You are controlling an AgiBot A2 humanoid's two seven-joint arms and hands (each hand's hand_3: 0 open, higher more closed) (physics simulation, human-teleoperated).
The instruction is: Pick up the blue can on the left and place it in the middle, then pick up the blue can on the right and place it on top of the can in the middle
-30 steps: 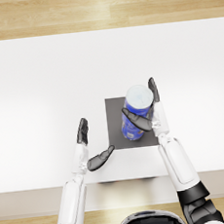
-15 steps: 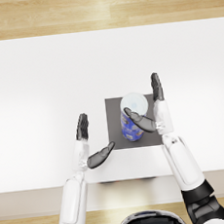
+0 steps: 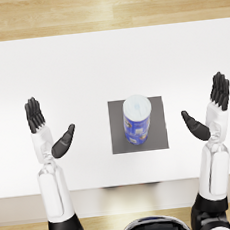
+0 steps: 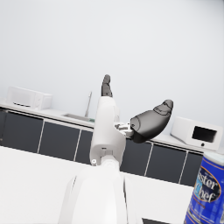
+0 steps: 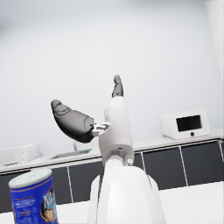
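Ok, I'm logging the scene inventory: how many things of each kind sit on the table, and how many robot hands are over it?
Blue can column: 1 (tall, maybe two stacked; no seam visible)
Grey mat: 1
Robot hands: 2, left robot hand and right robot hand, both empty
Total: 4

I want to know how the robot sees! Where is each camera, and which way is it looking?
Head view: on the robot's head, looking steeply down at the white table, grey mat and blue can stack; both arms, left hand and right hand show.
Left wrist view: on the left forearm, looking along it toward kitchen cabinets; the left hand shows.
Right wrist view: on the right forearm, same direction; the right hand shows.
Shared: all three views show the can stack.
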